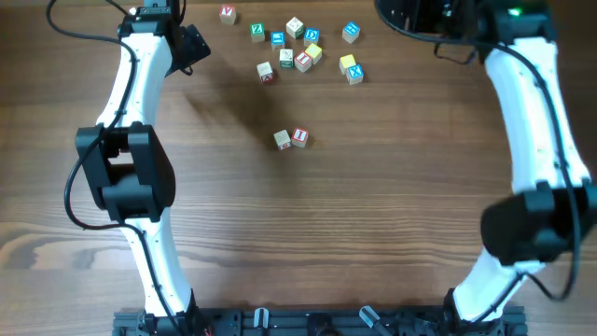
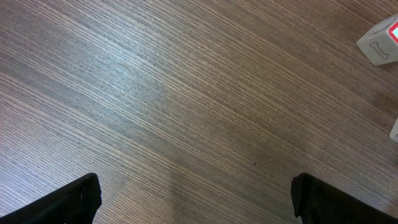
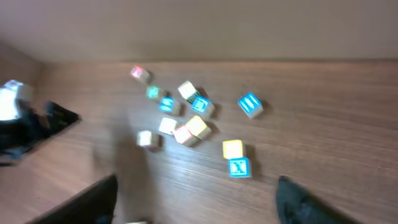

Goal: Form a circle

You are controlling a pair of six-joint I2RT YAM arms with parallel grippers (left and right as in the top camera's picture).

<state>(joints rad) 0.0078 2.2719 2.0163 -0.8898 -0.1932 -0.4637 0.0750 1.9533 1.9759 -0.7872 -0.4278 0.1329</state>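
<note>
Two small letter cubes stand side by side in the middle of the table: a cream cube (image 1: pixel 283 139) and a white cube with a red letter (image 1: pixel 299 136). No circle of cubes is in view. A blue X cube (image 3: pixel 239 167) sits beside a yellow cube (image 3: pixel 232 149) at the near edge of the scattered cubes, well ahead of my right gripper (image 3: pixel 196 208). Its jaws are apart over bare wood, and the view is blurred. My left gripper (image 2: pixel 196 202) is open over bare table at the back left, with nothing between its fingers.
Several green, blue, white and yellow letter cubes (image 1: pixel 294 47) lie scattered at the back centre of the wooden table. A white cube with red marking (image 2: pixel 379 43) lies off to the upper right in the left wrist view. Both arms reach along the table's sides.
</note>
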